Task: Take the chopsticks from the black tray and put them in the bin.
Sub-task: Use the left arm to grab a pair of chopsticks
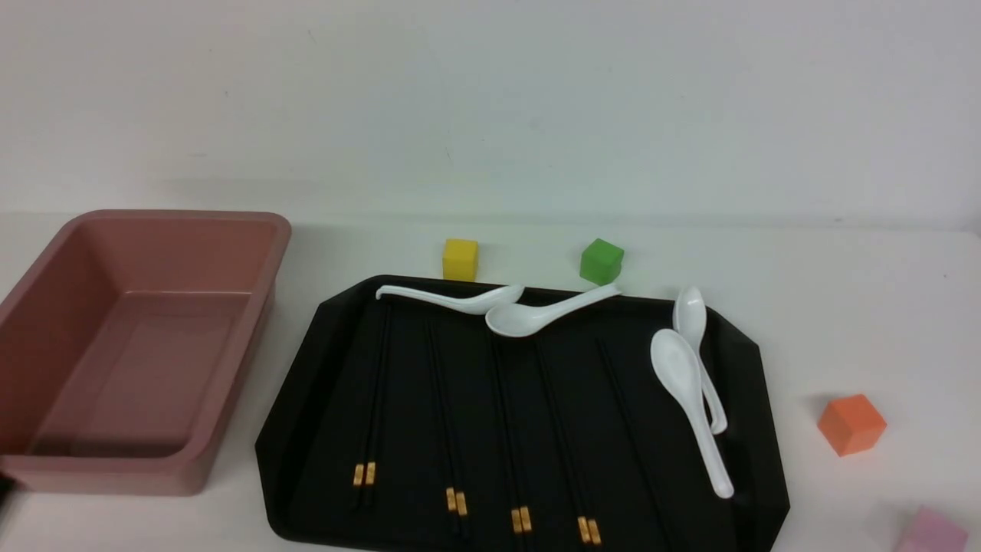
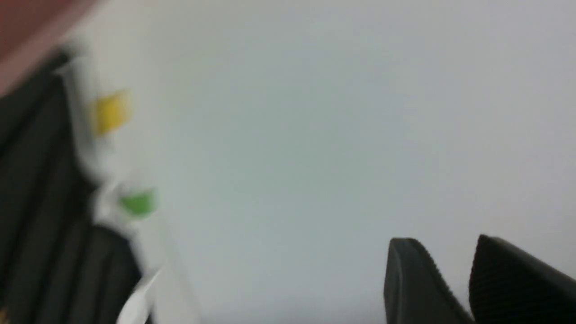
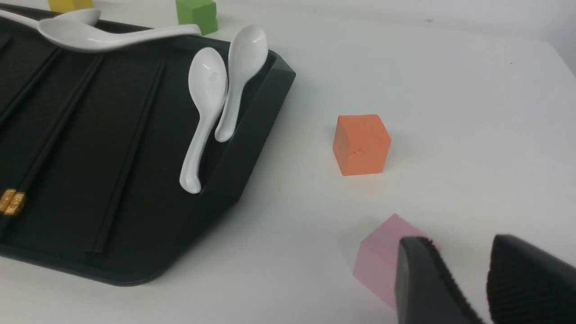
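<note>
From the front, the black tray (image 1: 755, 399) lies in the middle of the worktop (image 1: 843, 291). On it the chopsticks (image 1: 457, 501) lie in pairs running front to back, four with gold bands at the near rim and a fifth, further right, whose band I cannot make out. White spoons (image 1: 693, 383) lie along the tray's far and right rims. The bin (image 1: 176, 218) stands just left of the tray, with nothing in it. A yellow cube (image 1: 460, 258) and a green cube (image 1: 601, 261) sit just behind the tray, and an orange cube (image 1: 851, 423) and a pink cube (image 1: 931, 533) lie off its right side. Neither arm reaches over the tray in this view. The left wrist view is blurred: the left tool (image 2: 445, 243) shows two fingers a narrow gap apart with nothing between them, pointing at the bare wall behind the worktop, and a corner of the bin shows past the tray. In the right wrist view the right tool (image 3: 459, 243) is likewise narrowly parted and carries nothing, hovering near the pink cube, well off the tray's right rim. No pair has reached the bin, so I judge the task at its start, with the first reach in hand. The next move seems to call for the left tool, nearer the bin, to widen, line up across the leftmost pair and pinch both sticks together low against the glossy tray floor.
</note>
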Motion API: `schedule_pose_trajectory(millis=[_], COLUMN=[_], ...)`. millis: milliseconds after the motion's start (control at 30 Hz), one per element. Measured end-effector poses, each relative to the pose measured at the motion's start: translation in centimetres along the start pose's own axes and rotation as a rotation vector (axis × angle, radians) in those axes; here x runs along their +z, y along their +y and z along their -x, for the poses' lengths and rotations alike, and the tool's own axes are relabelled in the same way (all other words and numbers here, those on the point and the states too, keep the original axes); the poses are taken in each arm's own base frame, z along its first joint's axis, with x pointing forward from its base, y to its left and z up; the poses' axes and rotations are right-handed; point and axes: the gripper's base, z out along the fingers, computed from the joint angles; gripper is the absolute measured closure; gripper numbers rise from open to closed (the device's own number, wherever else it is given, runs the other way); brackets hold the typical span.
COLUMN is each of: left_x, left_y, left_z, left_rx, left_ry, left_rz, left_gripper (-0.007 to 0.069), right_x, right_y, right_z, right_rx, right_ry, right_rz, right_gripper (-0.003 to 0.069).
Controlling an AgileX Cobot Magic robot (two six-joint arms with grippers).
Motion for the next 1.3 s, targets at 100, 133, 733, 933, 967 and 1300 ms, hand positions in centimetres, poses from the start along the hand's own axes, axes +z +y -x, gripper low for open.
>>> schedule_pose_trajectory(millis=[100, 133, 733, 933, 967, 1300], left_x=[0.7, 1.9, 19.2, 23.1, 23.8, 28.3], left_y=[-3.5, -5.2, 6.0, 8.8, 9.0, 10.8], left_z=[0.5, 0.5, -1.7, -5.3, -5.8, -9.5], left_rx=[0.172, 0.307, 0.531, 0.597, 0.626, 0.862], left_ry=[0.002, 0.057, 1.245, 1.244, 1.237, 1.132], left_rz=[-0.026, 0.016, 1.183, 1.272, 1.284, 1.255], left_gripper=[0.0486, 0.0545, 0.0637, 0.0637, 0.0636, 0.0487], right_x=[0.0, 0.0, 0.0, 0.0, 0.0, 0.0], right_y=[0.0, 0.0, 0.0, 0.0, 0.0, 0.0], right_z=[0.0, 0.0, 0.0, 0.0, 0.0, 0.0], right_rx=[0.001, 0.001, 0.000, 0.000, 0.000, 0.000], right_ry=[0.000, 0.000, 0.000, 0.000, 0.000, 0.000], right_rz=[0.000, 0.000, 0.000, 0.000, 0.000, 0.000], right_gripper=[0.0419, 0.0419, 0.0419, 0.0419, 0.0419, 0.0419])
